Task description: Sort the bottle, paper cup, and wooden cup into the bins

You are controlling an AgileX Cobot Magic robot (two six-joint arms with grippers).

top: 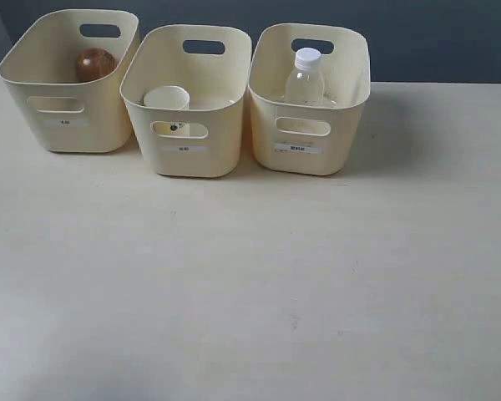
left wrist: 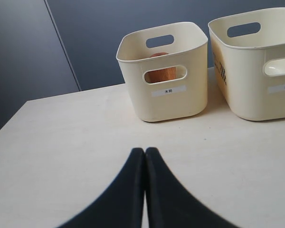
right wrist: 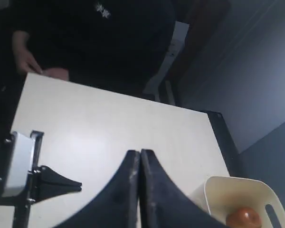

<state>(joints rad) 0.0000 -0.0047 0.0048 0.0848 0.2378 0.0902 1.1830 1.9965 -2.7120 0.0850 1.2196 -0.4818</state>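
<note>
Three cream plastic bins (top: 192,154) with oval handle cutouts stand side by side along the pale tabletop's (top: 250,292) edge by the dark wall. The dark reddish-brown rounded wooden cup (top: 95,64) sits in the left bin, the small white paper cup (top: 166,98) in the middle one, and the clear white-capped plastic bottle (top: 306,79) stands upright in the right one. The left gripper (left wrist: 145,152) and right gripper (right wrist: 139,153) are both pressed closed, gripping nothing.

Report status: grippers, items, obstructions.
Both empty: left gripper shut, right gripper shut. Sorted: wooden cup in left bin, paper cup in middle bin, bottle in right bin. No obstruction seen.
</note>
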